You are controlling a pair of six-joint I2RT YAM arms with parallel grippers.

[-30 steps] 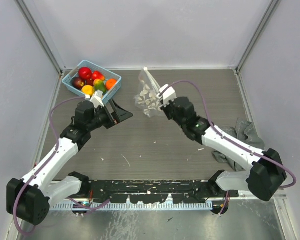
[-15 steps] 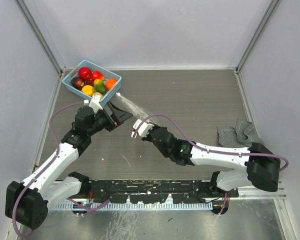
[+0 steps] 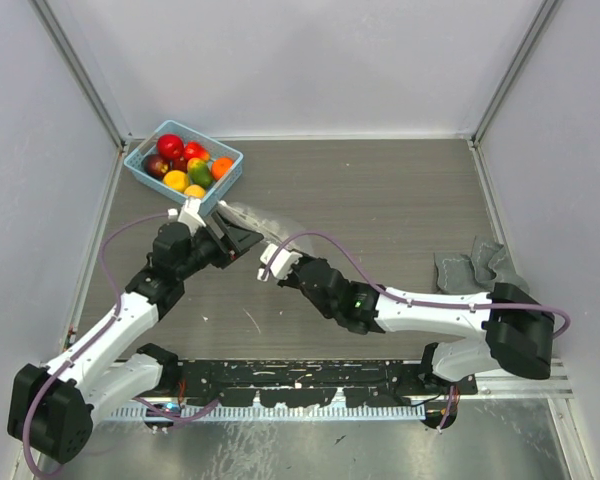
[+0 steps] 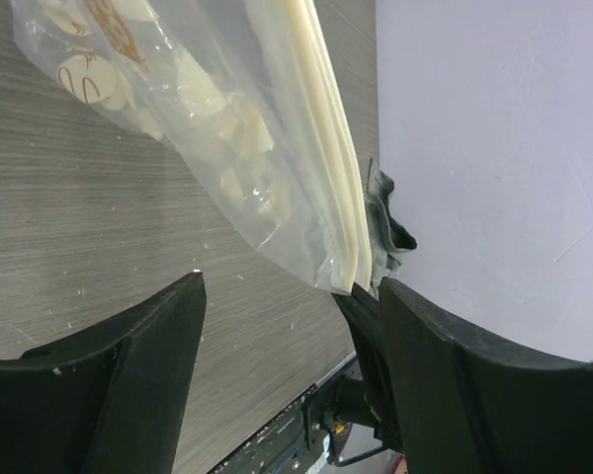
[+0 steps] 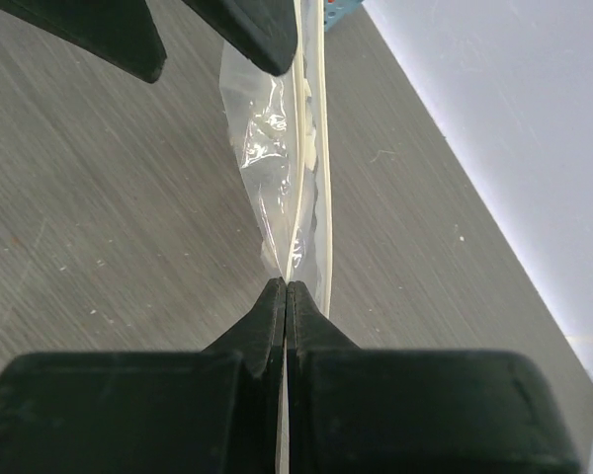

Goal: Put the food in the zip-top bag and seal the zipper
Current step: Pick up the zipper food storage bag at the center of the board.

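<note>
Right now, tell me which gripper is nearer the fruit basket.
Left. The left gripper sits just beside the basket; the right gripper, pinching the bag, lies farther off.

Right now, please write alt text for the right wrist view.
The right gripper is shut on the edge of the clear zip-top bag, which stretches away over the grey table. The left gripper, open, sits at its far end.

Toy fruits (image 3: 170, 146): roughly seven; basket (image 3: 145, 142): one; zip-top bag (image 4: 227, 158): one; cloth (image 3: 475, 262): one
</note>
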